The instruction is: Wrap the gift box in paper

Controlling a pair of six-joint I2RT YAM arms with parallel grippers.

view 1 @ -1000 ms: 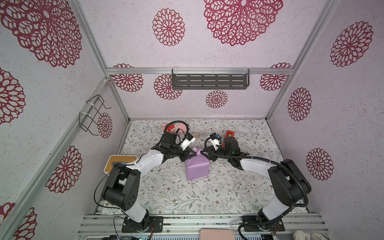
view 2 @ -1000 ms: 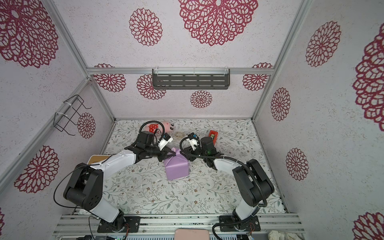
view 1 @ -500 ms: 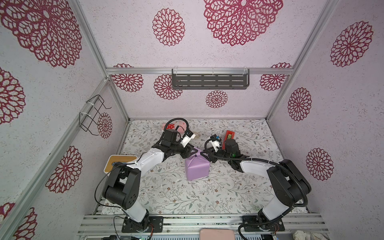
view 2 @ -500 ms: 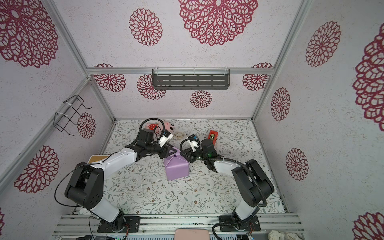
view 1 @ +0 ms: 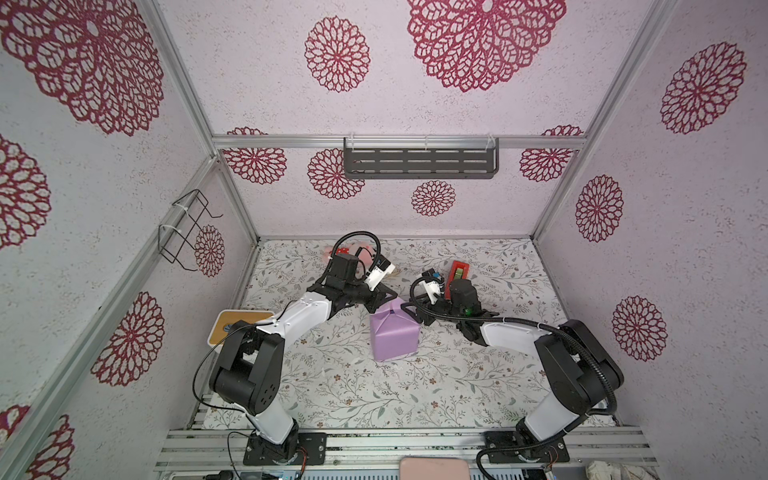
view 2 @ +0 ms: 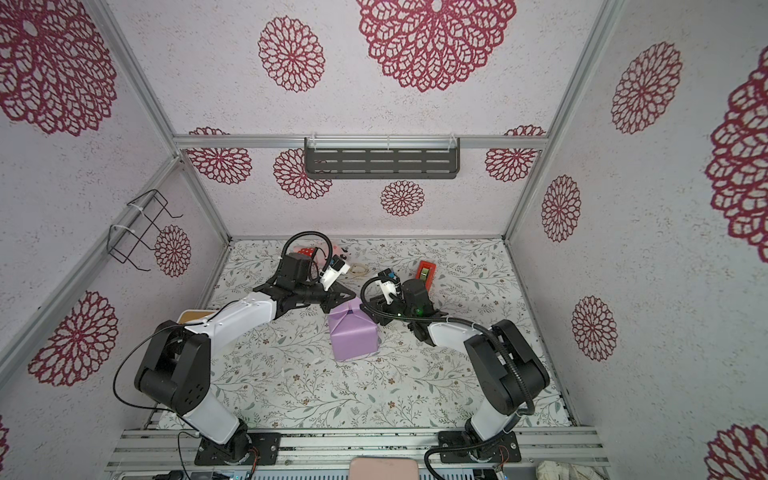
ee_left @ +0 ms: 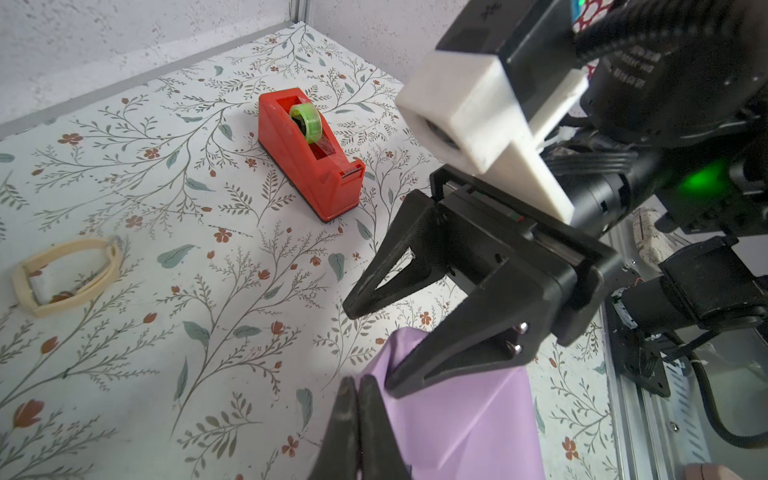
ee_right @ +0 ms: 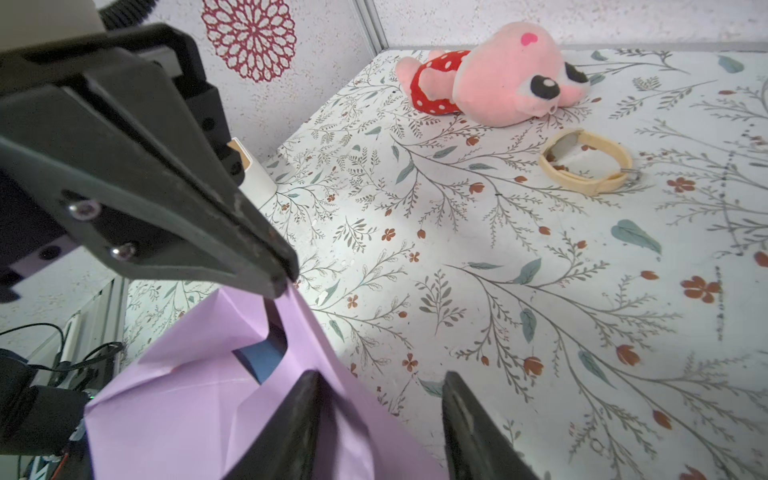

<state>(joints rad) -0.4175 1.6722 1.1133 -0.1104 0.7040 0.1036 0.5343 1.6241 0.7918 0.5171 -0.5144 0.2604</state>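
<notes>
Gift box (ee_right: 262,358) sits mostly enclosed in lilac paper (view 1: 395,338).

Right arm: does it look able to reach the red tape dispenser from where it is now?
Probably yes. The right gripper is open and gripping nothing, and only bare table lies between it and the red tape dispenser.

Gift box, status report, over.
Left gripper shut at the paper's top peak. Right gripper open, one finger at the paper. Box wrapped, blue gap showing on top. Tape dispenser apart, not in the way.
</notes>
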